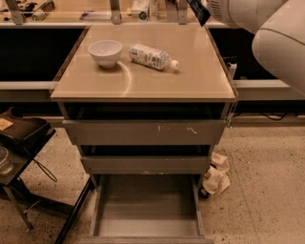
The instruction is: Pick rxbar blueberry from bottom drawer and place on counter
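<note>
White arm [281, 43] fills the top right corner and reaches in toward the far right end of the cabinet.

Surface [190, 81]: tan and glossy, the cabinet top. Its near half and right side are bare.

Bottom drawer [147, 209]: pulled out toward you at floor level, with only grey floor showing inside. Judged from that, the pick part is done and only the place is left.

Bottle [150, 56]: lies on its side at far centre of the surface, cap pointing right and slightly near. Bowl [105, 51]: upright, just left of the bottle.

Rxbar blueberry [196, 10]: dark flat wrapper at the top edge of the view, up in the air over the far right corner of the surface. It touches nothing below. It is tilted, with its long axis running from far-left down to near-right.

Tool [208, 6]: at the end of the arm, right against the bar. It reads as clamped on the rxbar blueberry, since the bar hangs there unsupported.

Key relation for your move: the open patch lies below the tool and toward the near side, to the right of the bottle cap. Go down and a bit near. Keep right of the cap so the bar's low end doesn't clip it.
</note>
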`<move>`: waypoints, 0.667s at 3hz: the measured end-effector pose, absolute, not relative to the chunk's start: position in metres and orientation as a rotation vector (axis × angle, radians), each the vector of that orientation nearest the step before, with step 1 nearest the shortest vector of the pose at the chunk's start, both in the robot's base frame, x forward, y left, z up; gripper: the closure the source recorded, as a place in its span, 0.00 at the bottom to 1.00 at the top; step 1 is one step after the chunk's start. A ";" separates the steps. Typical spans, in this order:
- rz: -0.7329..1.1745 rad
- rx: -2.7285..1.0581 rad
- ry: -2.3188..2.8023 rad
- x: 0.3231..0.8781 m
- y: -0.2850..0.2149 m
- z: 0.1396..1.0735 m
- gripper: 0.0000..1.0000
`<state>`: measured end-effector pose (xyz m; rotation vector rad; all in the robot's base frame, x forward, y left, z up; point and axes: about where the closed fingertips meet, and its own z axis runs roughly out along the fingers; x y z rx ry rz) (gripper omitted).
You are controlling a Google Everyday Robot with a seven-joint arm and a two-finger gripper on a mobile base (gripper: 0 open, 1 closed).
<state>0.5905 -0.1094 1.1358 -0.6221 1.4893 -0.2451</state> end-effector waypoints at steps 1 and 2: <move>-0.133 -0.616 1.532 0.640 -0.100 1.094 1.00; -0.060 -0.611 1.644 0.664 -0.097 1.027 1.00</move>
